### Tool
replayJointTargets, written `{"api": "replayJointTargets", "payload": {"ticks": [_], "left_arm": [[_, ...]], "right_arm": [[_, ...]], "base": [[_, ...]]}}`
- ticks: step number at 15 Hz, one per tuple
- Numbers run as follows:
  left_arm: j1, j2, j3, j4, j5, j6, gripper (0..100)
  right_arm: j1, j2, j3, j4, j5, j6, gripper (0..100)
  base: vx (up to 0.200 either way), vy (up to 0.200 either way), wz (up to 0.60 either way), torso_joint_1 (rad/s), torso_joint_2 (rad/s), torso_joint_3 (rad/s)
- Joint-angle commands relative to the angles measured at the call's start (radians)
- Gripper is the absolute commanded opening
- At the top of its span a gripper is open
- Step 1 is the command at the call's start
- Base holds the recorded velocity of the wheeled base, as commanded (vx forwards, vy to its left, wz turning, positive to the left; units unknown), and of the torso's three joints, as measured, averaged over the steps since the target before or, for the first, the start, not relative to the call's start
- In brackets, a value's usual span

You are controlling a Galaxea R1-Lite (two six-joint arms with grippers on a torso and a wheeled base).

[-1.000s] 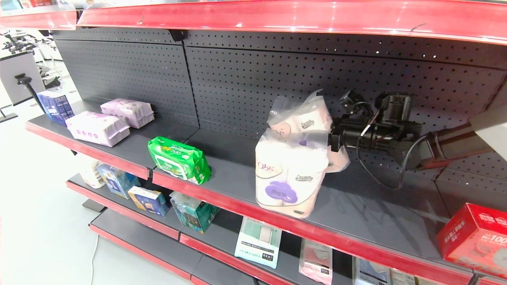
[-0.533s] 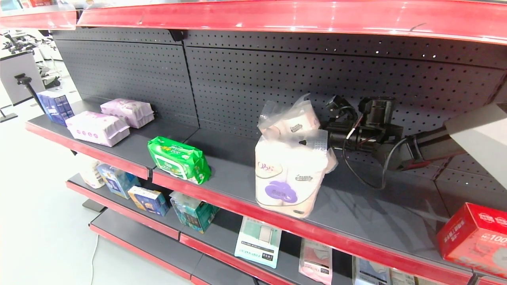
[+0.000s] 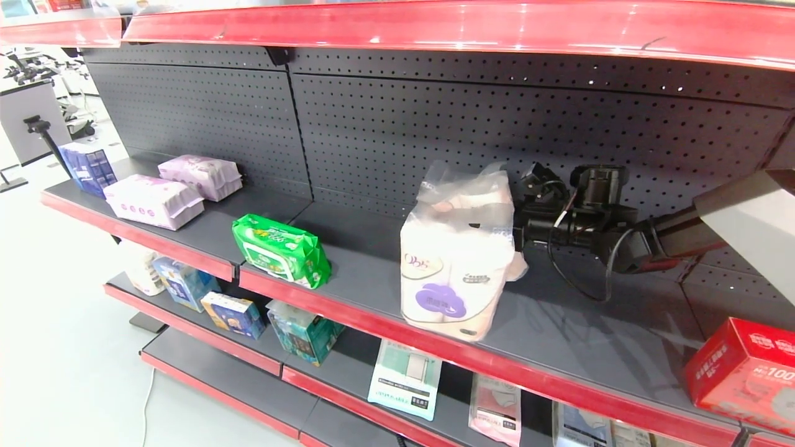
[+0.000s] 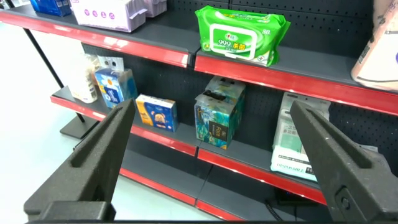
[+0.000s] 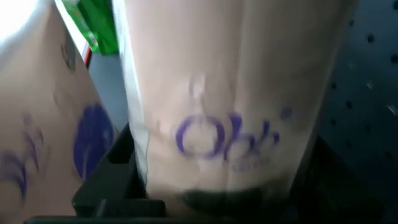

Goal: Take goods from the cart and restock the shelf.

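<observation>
Two clear-wrapped packs of white toilet rolls with purple print stand on the dark middle shelf (image 3: 559, 323). The front pack (image 3: 453, 273) sits near the red shelf edge. The rear pack (image 3: 463, 192) stands directly behind it, low on the shelf, and my right gripper (image 3: 518, 231) is shut on its side. In the right wrist view that held pack (image 5: 224, 124) sits between the dark fingers (image 5: 102, 183), with the front pack (image 5: 50, 143) beside it. My left gripper (image 4: 211, 155) hangs open in front of the lower shelves, holding nothing.
A green wipes pack (image 3: 279, 248) lies left of the rolls. Two purple tissue packs (image 3: 152, 200) and a blue box (image 3: 87, 167) are farther left, a red box (image 3: 745, 366) at the right end. Bare shelf lies between rolls and red box. Lower shelves hold several goods.
My right gripper has brought the held pack down from a raised, tilted pose to sit low behind the front pack. The left arm has not visibly moved.
</observation>
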Motion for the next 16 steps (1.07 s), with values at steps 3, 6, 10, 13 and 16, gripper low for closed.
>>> {"api": "replayJointTargets", "payload": {"ticks": [3,6,10,13,16], "left_arm": [[0.001,0.001,0.0,-0.001,0.0,0.0,100],[0.001,0.001,0.0,-0.001,0.0,0.0,100],[-0.001,0.001,0.0,-0.001,0.0,0.0,100],[0.001,0.001,0.0,-0.001,0.0,0.0,100],[0.001,0.001,0.0,-0.001,0.0,0.0,100]], "right_arm": [[-0.059,0.002,0.053,0.003,0.028,-0.069,0],[-0.078,0.005,0.084,0.003,0.04,-0.096,0],[-0.102,0.005,0.095,0.003,0.063,-0.133,0],[-0.102,0.005,0.112,0.003,0.062,-0.144,0],[-0.101,0.011,0.122,0.001,0.059,-0.156,0]], "base": [[0.0,0.0,0.0,0.0,0.0,0.0],[0.0,0.0,0.0,0.0,0.0,0.0],[0.0,0.0,0.0,0.0,0.0,0.0],[0.0,0.0,0.0,0.0,0.0,0.0],[0.0,0.0,0.0,0.0,0.0,0.0]]}}
